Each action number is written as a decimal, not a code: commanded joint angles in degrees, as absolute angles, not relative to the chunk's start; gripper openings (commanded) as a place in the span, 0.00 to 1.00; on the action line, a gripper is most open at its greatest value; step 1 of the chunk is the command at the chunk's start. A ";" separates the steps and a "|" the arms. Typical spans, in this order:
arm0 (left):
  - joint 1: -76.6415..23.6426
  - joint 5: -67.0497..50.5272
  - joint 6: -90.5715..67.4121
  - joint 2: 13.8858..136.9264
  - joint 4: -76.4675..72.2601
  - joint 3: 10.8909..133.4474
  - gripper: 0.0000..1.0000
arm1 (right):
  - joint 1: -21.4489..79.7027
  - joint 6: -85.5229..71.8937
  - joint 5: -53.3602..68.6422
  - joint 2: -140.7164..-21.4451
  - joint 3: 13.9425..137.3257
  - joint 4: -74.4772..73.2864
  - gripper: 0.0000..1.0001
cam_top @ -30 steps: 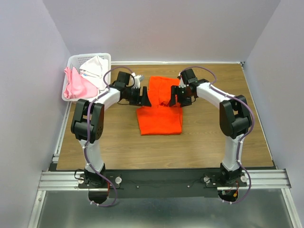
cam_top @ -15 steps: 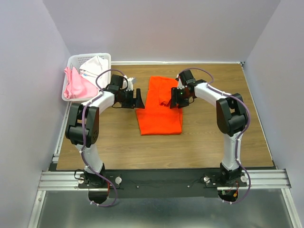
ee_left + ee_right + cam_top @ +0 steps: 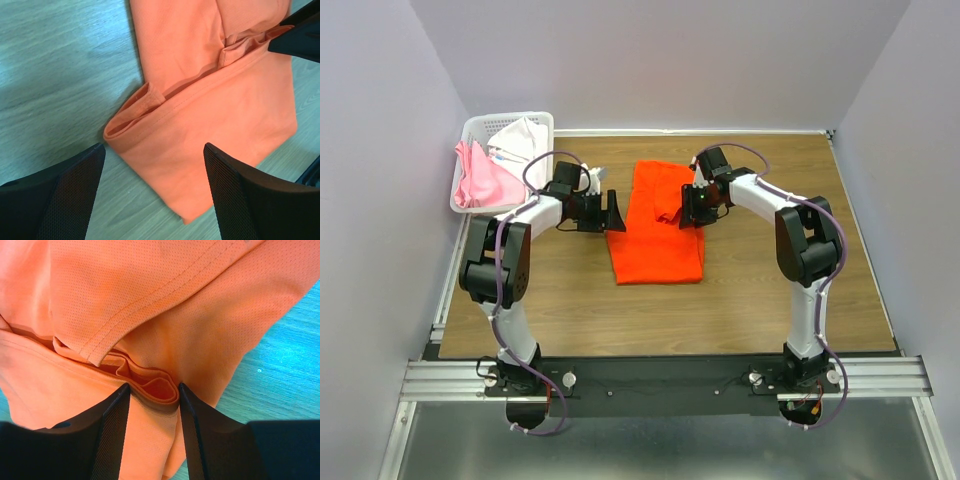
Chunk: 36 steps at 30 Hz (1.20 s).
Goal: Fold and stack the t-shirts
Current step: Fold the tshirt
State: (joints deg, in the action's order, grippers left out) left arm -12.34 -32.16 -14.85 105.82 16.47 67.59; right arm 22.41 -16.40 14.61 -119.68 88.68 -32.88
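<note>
While the right pincer (image 3: 152,390) clenched a fold of the partly folded orange t-shirt (image 3: 657,225) lying between both pincers, the left pincer (image 3: 611,212) gaped empty, and the pink t-shirt (image 3: 480,182) and white t-shirt (image 3: 523,140) lay unfolded in the basket (image 3: 470,128) beyond it.

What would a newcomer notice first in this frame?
The bright orange t-shirt lies partly folded at the centre of the table. The right claw pinches a fold at its right edge, while the left claw stands open at its left edge. In the far left corner a white basket holds a pink shirt and a white shirt.
</note>
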 commanded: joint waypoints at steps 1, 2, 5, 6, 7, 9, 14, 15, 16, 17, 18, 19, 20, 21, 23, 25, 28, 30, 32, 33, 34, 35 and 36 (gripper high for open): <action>-12.74 -37.17 -15.12 108.19 13.80 67.23 0.87 | 22.68 -15.56 16.26 -120.59 89.47 -33.31 0.50; -12.92 -37.61 -15.03 108.80 13.62 67.32 0.86 | 22.59 -15.64 16.17 -120.59 89.47 -33.31 0.50; -13.36 -39.11 -14.77 109.68 13.27 67.67 0.85 | 22.67 -15.73 16.08 -120.50 89.38 -33.31 0.49; -13.45 -39.37 -14.68 109.86 13.18 67.76 0.85 | 22.68 -15.82 16.08 -120.41 89.38 -33.31 0.49; -13.80 -39.98 -14.59 110.04 13.18 67.85 0.85 | 22.68 -15.82 16.08 -120.50 89.38 -33.31 0.49; -14.23 -40.69 -14.33 110.48 13.27 68.03 0.85 | 22.67 -15.91 16.08 -120.59 89.47 -33.31 0.48; -14.85 -40.69 -14.15 111.18 13.18 68.20 0.81 | 22.67 -16.35 16.26 -120.85 89.74 -33.22 0.48; -14.94 -40.69 -13.98 111.53 13.27 68.29 0.75 | 22.68 -16.43 16.35 -120.85 89.74 -33.22 0.48; -14.94 -40.61 -13.80 111.79 13.53 68.47 0.71 | 22.68 -16.52 16.26 -120.85 89.74 -33.22 0.48; -14.94 -40.43 -13.62 111.97 13.88 68.90 0.65 | 22.59 -16.70 16.26 -120.85 89.82 -33.22 0.48; -15.03 -40.08 -13.36 112.49 14.58 69.17 0.56 | 22.67 -16.70 16.26 -120.76 89.82 -33.22 0.47; -14.94 -39.99 -13.10 112.59 14.68 69.34 0.52 | 22.68 -16.79 16.09 -120.67 89.74 -33.22 0.47; -14.94 -39.73 -13.01 112.67 15.03 69.78 0.49 | 22.59 -16.87 15.91 -120.59 89.82 -33.22 0.46; -14.94 -39.55 -12.92 112.68 15.20 69.96 0.47 | 22.67 -17.05 15.73 -120.59 89.65 -33.31 0.46; -14.94 -39.38 -12.66 112.59 15.73 70.49 0.40 | 22.68 -17.40 15.56 -119.97 89.56 -33.31 0.44; -14.94 -39.64 -12.48 112.33 16.52 71.54 0.28 | 22.68 -17.84 15.29 -119.18 89.04 -33.31 0.40; -14.94 -40.25 -12.22 111.97 17.14 73.03 0.22 | 22.68 -18.37 14.77 -117.69 88.51 -33.31 0.32; -14.94 -40.95 -11.60 111.62 17.84 74.26 0.20 | 22.68 -18.81 14.68 -116.81 87.89 -33.31 0.25; -15.03 -42.27 -11.08 111.36 18.19 74.97 0.16 | 22.68 -18.98 14.77 -116.28 87.45 -33.40 0.21; -15.03 -42.80 -10.47 111.18 18.19 75.58 0.16 | 22.59 -19.25 14.77 -115.58 87.10 -33.40 0.18; -15.03 -43.32 -10.20 111.18 18.19 75.76 0.15 | 22.59 -19.42 14.68 -115.23 86.93 -33.40 0.17; -15.03 -44.20 -9.93 111.36 18.28 76.37 0.15 | 22.67 -19.77 14.50 -114.70 86.31 -33.49 0.17; -15.03 -44.82 -9.50 111.44 18.46 76.72 0.15 | 22.68 -19.95 14.41 -114.26 86.05 -33.49 0.17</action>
State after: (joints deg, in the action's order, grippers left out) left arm -14.72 -40.80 -11.88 112.07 17.12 74.59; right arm 22.41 -18.83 14.68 -117.91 87.53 -32.95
